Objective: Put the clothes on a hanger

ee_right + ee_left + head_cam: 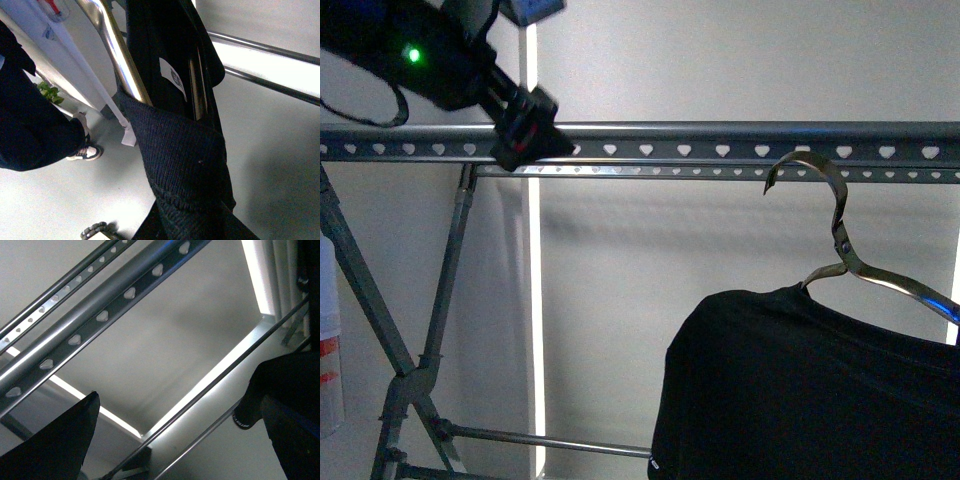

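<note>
The hanger is a dark-grey rack; its top rail (740, 140) with heart-shaped holes runs across the front view on crossed legs (410, 370). The rail also shows in the left wrist view (100, 315). The clothes, a black T-shirt (800, 390), hang on a shiny metal coat hanger whose hook (820, 175) sits just below the rail at the right. My left gripper (525, 125) is open and empty at the rail's left part; its dark fingers (55, 445) frame the left wrist view. My right gripper (185, 220) is shut on the T-shirt's fabric (175, 150), away from the white neck label (172, 77).
A white bottle (328, 340) stands at the left edge. A lower crossbar (550, 440) links the rack's legs. In the right wrist view a person in dark clothes (30, 130) with a sneaker (85, 150) stands by a green plant (47, 92).
</note>
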`<action>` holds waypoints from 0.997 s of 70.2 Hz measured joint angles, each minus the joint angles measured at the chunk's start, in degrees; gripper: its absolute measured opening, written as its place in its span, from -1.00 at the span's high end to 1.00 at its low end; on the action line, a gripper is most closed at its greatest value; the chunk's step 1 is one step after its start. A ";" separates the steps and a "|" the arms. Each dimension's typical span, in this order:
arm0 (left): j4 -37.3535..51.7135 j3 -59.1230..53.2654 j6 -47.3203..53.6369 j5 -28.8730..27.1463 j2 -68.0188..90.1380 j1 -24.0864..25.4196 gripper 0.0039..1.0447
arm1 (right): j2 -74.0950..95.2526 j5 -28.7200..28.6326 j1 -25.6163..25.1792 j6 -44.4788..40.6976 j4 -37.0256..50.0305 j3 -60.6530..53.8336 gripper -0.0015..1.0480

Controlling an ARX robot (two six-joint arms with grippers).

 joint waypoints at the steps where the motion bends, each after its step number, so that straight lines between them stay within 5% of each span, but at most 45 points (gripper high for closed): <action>1: 0.00 0.04 -1.14 0.02 -0.13 -0.11 -0.88 | -0.11 -0.11 0.00 0.22 0.13 0.00 0.93; 8: 6.86 -1.46 -1.81 2.16 -0.15 0.13 -0.88 | -0.92 -1.27 -0.13 1.90 0.59 0.00 0.93; 15: 21.44 -5.55 -8.96 -7.04 -1.99 1.79 -0.88 | -1.66 -1.70 -0.09 4.31 0.96 0.00 0.93; 26: 23.98 -13.94 -23.06 -15.74 -11.61 5.88 -0.88 | -1.66 -0.96 0.13 7.41 2.56 0.46 0.93; 42: 22.03 -29.40 -41.35 -8.55 -24.30 10.97 -0.88 | -1.33 2.03 0.42 11.80 5.29 1.92 0.93; 50: 16.15 -41.22 -39.26 -18.78 -34.45 8.76 -0.48 | -0.11 4.17 0.74 14.56 7.06 2.95 0.93; 70: 26.49 -66.60 -37.03 -19.63 -47.36 8.02 0.48 | 5.70 8.33 1.57 26.34 7.65 12.07 0.93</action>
